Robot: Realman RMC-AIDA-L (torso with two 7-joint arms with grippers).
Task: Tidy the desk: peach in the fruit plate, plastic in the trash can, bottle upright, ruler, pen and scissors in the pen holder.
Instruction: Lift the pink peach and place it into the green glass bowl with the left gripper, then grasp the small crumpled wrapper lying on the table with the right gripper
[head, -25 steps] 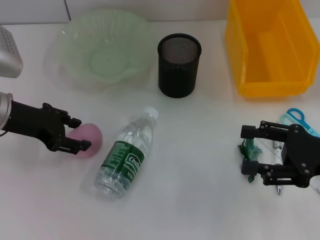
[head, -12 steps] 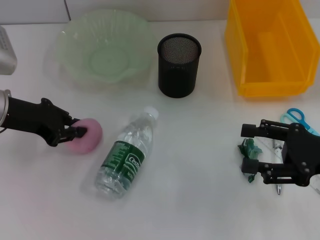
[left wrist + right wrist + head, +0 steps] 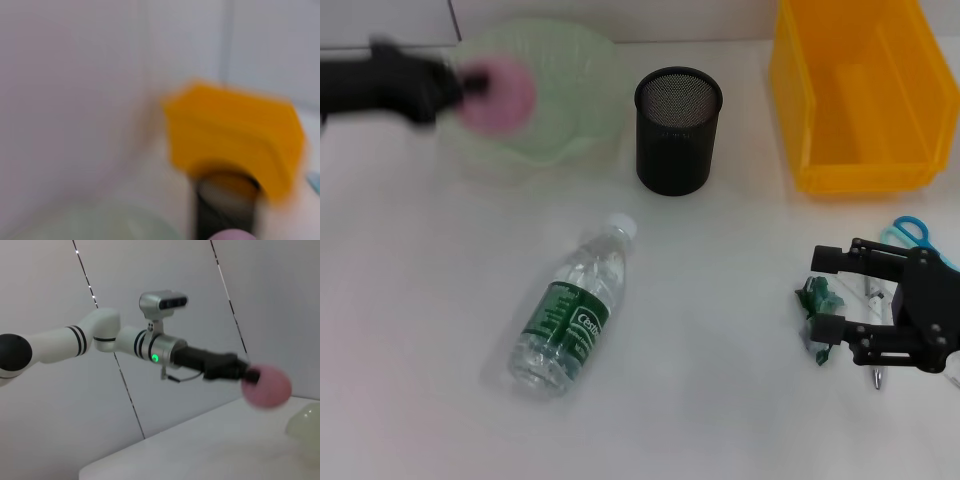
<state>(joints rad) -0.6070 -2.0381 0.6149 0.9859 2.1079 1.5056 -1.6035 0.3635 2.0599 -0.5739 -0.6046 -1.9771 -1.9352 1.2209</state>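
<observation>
Now left claw (image 3: 470, 85) clamped on peach (image 3: 500, 93), held above fruit plate (image 3: 580, 110), right claw (image 3: 830, 295) open beside plastic (image 3: 814, 300)

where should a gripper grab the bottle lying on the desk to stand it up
Grip the bottle across its round body just below the white cap, coming from above with the fingers straddling its width. It lies on its side, cap toward the pen holder, with open desk on both sides, so lifting the neck end should pivot it onto its base.
</observation>
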